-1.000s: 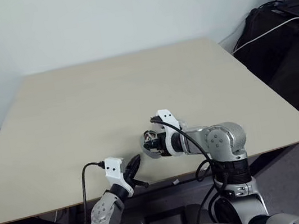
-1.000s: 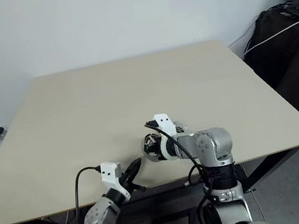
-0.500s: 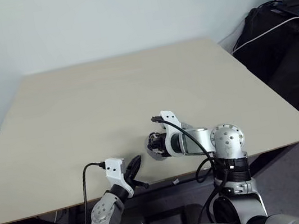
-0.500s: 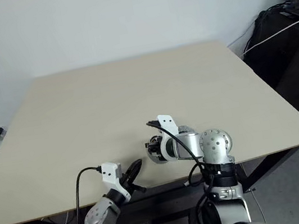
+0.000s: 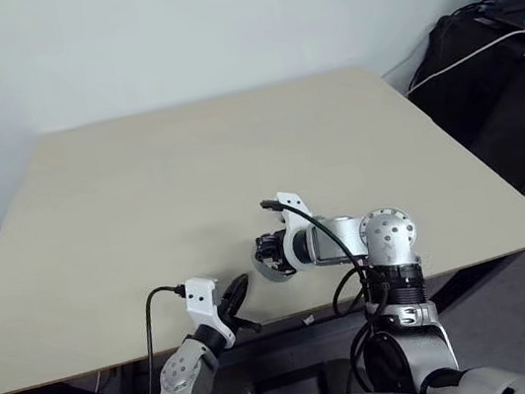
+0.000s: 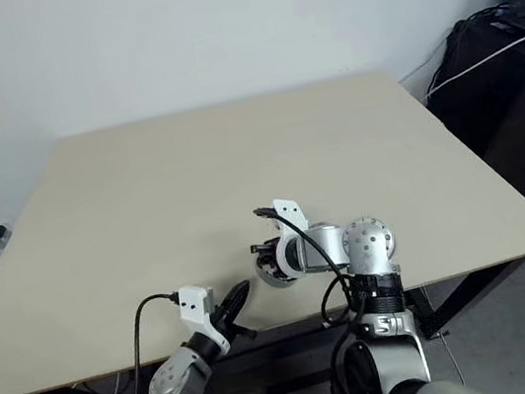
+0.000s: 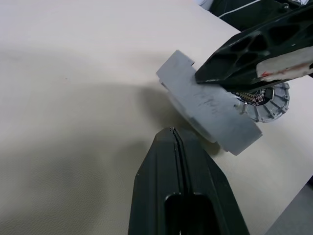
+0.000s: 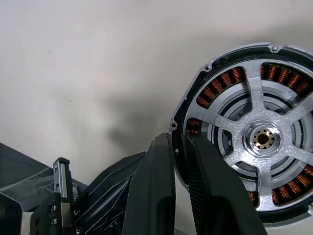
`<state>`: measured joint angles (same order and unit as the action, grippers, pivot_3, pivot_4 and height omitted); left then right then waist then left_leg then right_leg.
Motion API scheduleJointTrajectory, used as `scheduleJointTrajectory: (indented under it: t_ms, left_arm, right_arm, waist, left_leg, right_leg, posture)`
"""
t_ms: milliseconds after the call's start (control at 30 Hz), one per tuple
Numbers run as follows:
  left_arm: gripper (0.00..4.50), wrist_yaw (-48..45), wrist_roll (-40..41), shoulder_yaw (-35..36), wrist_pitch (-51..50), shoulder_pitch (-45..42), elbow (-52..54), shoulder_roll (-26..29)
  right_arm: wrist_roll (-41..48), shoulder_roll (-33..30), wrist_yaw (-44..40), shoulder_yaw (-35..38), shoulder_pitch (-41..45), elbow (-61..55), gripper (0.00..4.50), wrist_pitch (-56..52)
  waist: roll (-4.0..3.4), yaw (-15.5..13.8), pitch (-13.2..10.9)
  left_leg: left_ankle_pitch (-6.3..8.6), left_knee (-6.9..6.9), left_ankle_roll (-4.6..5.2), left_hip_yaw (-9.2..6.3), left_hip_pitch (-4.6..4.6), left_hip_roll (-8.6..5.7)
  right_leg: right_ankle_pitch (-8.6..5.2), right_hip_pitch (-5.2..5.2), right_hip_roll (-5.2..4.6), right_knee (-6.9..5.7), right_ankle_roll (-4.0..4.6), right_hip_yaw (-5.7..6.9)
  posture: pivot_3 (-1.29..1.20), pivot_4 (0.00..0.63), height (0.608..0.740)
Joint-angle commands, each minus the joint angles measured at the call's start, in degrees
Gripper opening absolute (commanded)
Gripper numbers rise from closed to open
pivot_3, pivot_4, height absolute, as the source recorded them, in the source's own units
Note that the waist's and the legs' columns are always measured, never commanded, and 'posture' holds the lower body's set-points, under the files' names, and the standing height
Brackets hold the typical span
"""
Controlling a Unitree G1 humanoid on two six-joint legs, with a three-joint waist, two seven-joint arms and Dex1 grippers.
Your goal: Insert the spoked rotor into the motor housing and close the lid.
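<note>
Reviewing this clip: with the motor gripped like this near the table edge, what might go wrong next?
1. The right gripper pinches only the thin rim of the motor housing, so the housing may pivot or slip, and the spoked rotor seated inside might shake loose.
2. The grip is close to the near edge of the table, so a dropped housing might roll off.
3. The shut left gripper sits close by and might bump the part.

Head stereo pair looking forward and down over the table (image 5: 188, 169), left wrist view close along its fingers (image 7: 181, 196), right wrist view tight on the motor housing (image 8: 254, 132), all sharing the housing.
</note>
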<state>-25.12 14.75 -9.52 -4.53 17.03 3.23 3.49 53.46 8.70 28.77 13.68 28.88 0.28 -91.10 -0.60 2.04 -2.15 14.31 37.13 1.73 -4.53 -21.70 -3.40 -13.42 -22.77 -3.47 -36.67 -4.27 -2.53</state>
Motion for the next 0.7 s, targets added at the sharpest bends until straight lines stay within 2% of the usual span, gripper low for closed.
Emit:
scheduleJointTrajectory:
  t_ms: [33,333,567,700]
  left_arm:
    - [0.0,-0.3,0.75,0.36,0.49,-0.63,0.67,-0.21]
    - [0.0,-0.4,1.05,0.47,0.28,-0.78,0.62,-0.26]
    - [0.0,-0.37,1.57,0.34,0.18,-0.9,0.5,-0.27]
    - [0.0,-0.42,1.76,0.22,0.19,-0.91,0.51,-0.12]
  right_arm:
    - [-3.9,2.61,-1.75,0.09,2.63,0.93,1.37,1.8]
    - [-5.91,7.98,-5.33,1.27,4.98,-0.75,4.2,0.95]
    - [0.46,11.1,-9.85,3.42,9.12,-4.01,4.2,2.74]
    - [0.39,8.5,-11.94,1.31,10.28,-5.42,4.2,10.3]
  waist:
    - [-0.02,-0.02,0.0]
    - [-0.09,-0.03,0.02]
    - [-0.19,0.21,-0.05]
    - [-0.2,0.17,-0.06]
  left_leg:
    - [0.0,0.0,0.01,0.01,0.0,0.0]
    - [0.01,-0.06,0.03,0.0,-0.01,0.01]
    - [0.01,-0.06,0.04,0.01,-0.08,0.01]
    - [0.03,-0.19,0.08,0.0,-0.09,0.03]
  right_leg:
    - [0.0,0.0,-0.01,0.01,-0.01,0.0]
    - [0.0,-0.02,-0.02,0.05,0.0,0.01]
    - [0.03,-0.06,-0.03,0.16,-0.06,-0.01]
    - [0.06,-0.12,0.0,0.16,-0.11,0.01]
  posture:
    - [0.0,0.0,0.74]
    - [0.0,0.0,0.74]
    - [0.0,0.0,0.74]
    - [0.0,0.0,0.74]
